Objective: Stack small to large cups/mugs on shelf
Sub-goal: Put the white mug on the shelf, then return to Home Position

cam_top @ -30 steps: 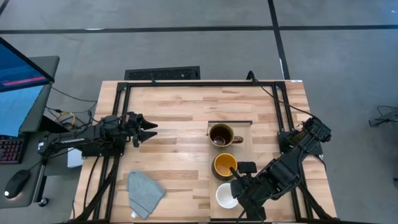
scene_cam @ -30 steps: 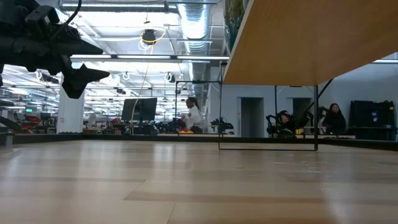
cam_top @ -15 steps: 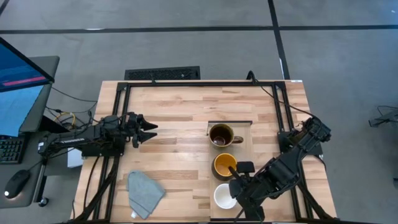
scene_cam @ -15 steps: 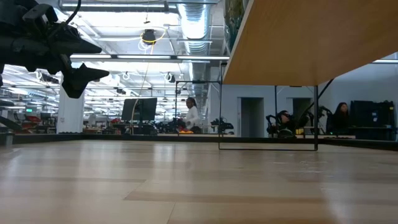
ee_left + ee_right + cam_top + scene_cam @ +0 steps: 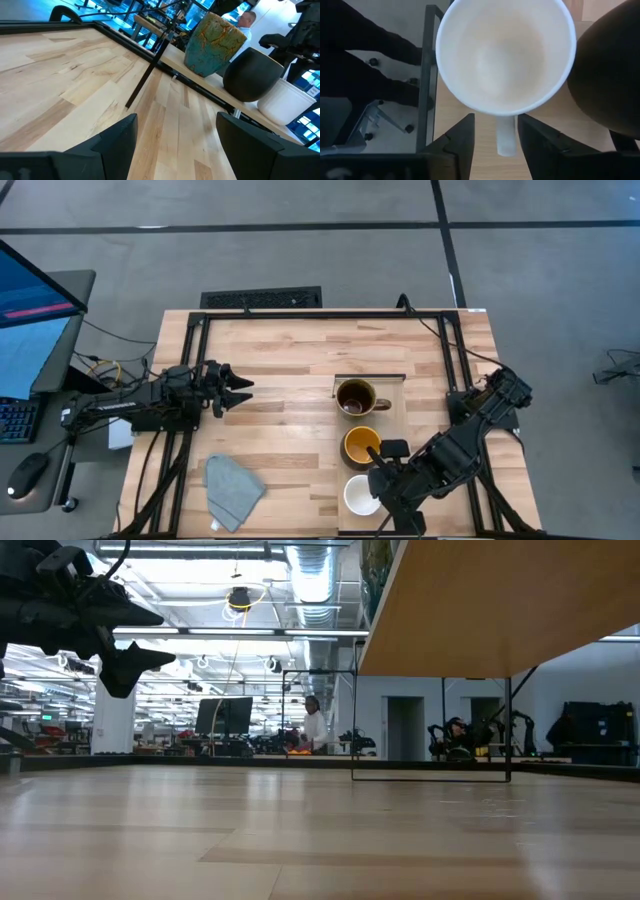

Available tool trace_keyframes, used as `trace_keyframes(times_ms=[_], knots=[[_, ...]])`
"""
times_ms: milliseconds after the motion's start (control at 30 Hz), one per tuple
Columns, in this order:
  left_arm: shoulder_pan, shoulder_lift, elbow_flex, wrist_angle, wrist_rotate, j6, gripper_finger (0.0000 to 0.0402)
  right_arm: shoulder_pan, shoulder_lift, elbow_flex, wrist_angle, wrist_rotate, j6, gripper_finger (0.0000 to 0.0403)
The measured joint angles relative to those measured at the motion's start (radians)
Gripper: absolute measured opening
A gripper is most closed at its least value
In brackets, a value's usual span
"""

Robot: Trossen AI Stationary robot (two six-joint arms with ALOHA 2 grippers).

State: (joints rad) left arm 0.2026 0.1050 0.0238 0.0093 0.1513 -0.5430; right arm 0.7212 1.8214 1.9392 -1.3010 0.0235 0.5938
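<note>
Three mugs stand by their bases in a row on the pale shelf [image 5: 390, 415]: a glossy brown one [image 5: 355, 398] farthest, a mug that is yellow inside [image 5: 361, 445] in the middle, and a small white one [image 5: 361, 495] nearest. My right gripper [image 5: 496, 122] hangs over the white mug [image 5: 505, 52], pointing steeply down and open. The mug's handle [image 5: 505, 135] stands between its fingers with a gap on either side. My left gripper [image 5: 238, 386] waits open and level above the table's left part.
A grey-blue cloth [image 5: 233, 488] lies crumpled near the table's near left corner. Black frame rails [image 5: 200, 380] run along the table's edges. The shelf [image 5: 480, 610] is raised above the tabletop on a thin black stand [image 5: 430, 778]. People move in the room beyond.
</note>
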Motion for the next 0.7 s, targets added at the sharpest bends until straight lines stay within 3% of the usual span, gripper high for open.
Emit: trace_keyframes(times_ms=[700], knots=[[0.0,0.0,0.0,0.0,0.0,0.0,0.0261,0.0,0.0,0.0,-0.033,0.0,0.008,0.0194]])
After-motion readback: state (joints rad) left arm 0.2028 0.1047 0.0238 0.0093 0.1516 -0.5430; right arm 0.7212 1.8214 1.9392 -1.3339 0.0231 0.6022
